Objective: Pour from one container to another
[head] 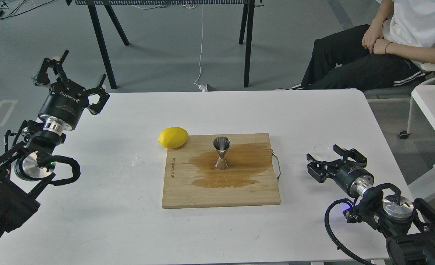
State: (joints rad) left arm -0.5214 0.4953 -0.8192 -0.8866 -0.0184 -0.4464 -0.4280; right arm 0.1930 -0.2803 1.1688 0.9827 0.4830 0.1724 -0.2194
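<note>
The small clear cup [321, 149] stands upright on the white table, right of the wooden board. My right gripper [323, 154] is open just in front of it, fingertips on either side of the cup's near part and not pressing it. The shiny steel jigger [221, 153] stands upright in the middle of the wooden cutting board [254, 191], inside a dark wet stain. My left gripper [82, 68] hangs open and holds nothing, above the table's far left corner.
A yellow lemon [173, 137] lies at the board's far left corner. A few droplets [138, 161] sit left of the board. The board's metal handle [277, 165] sticks out toward the cup. A seated person [386, 44] is at the far right.
</note>
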